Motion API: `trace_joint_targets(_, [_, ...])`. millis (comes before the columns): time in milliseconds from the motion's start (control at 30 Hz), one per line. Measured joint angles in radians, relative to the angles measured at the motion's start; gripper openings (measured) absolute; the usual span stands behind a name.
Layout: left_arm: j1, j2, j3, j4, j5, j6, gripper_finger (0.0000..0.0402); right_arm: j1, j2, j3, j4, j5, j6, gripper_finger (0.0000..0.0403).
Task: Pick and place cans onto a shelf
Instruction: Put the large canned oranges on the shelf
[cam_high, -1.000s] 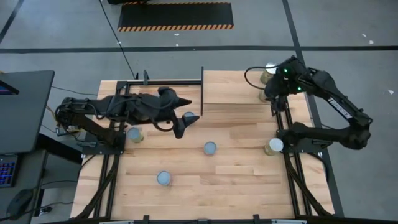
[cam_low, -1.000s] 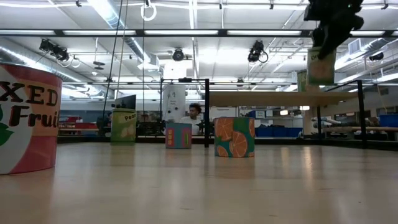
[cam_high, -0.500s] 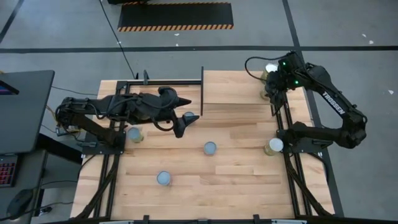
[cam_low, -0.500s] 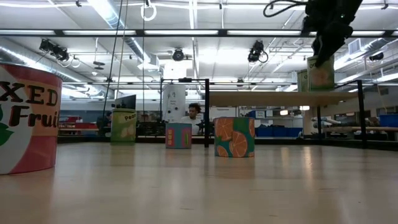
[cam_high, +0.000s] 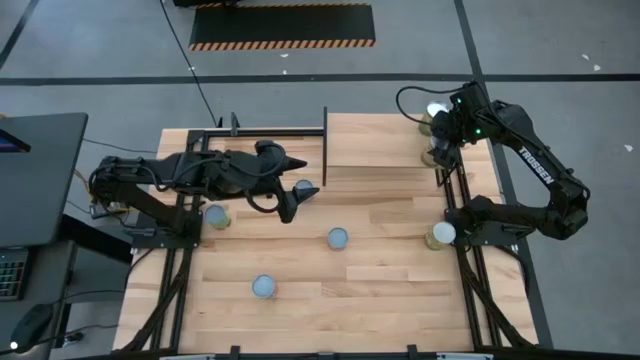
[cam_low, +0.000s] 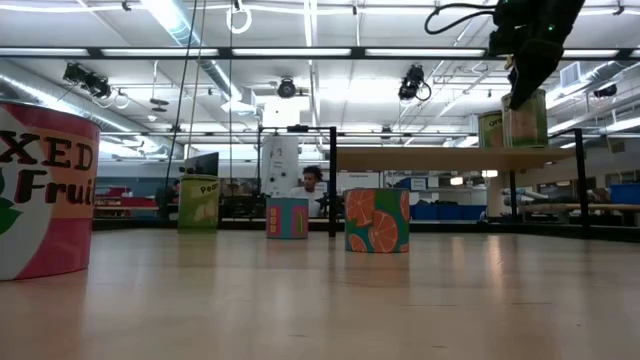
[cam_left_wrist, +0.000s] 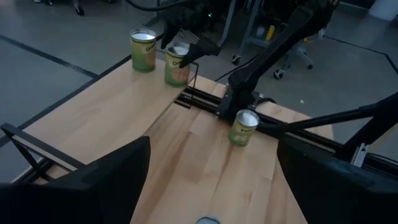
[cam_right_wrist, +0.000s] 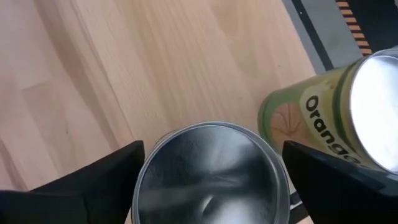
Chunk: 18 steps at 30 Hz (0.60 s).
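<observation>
Five cans (cam_high: 263, 287) stand scattered on the counter (cam_high: 380, 280). Beyond, the left fingers (cam_high: 296, 200) hang spread and empty, while the right fingers (cam_right_wrist: 208, 180) (wide apart) straddle a can (cam_right_wrist: 211, 177) standing on the shelf (cam_high: 380, 140) beside another (cam_right_wrist: 339, 118).

On the can (cam_right_wrist: 329, 118) beside the one under my right wrist, at about two o'clock, I read "Orange". At table level, the big can (cam_low: 45, 190) at nine o'clock shows "XED" over "Frui", cut off. My right arm (cam_high: 535, 165) carries "TROSSEN". The green can (cam_low: 199, 204) bears lettering too small to read.
</observation>
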Motion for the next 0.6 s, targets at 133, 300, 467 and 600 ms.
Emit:
trace_joint_targets(133, [0.001, 0.0, 0.0, 0.0, 0.0, 0.01, 0.0357, 0.005, 0.0, 0.008, -0.003, 0.023, -0.008, 0.0385])
trace_joint_targets(300, [0.001, 0.0, 0.0, 0.0, 0.0, 0.026, 0.0357, 0.027, 0.0, 0.042, 0.003, 0.046, -0.022, 0.0375])
trace_joint_targets(467, [0.001, 0.0, 0.0, -0.001, 0.0, 0.029, 0.0357, 0.052, 0.0, 0.093, 0.012, 0.046, -0.011, 0.0374])
trace_joint_targets(600, [0.001, 0.0, 0.0, -0.004, 0.0, 0.027, 0.0357, 0.087, 0.0, 0.188, -0.037, 0.047, 0.131, 0.0374])
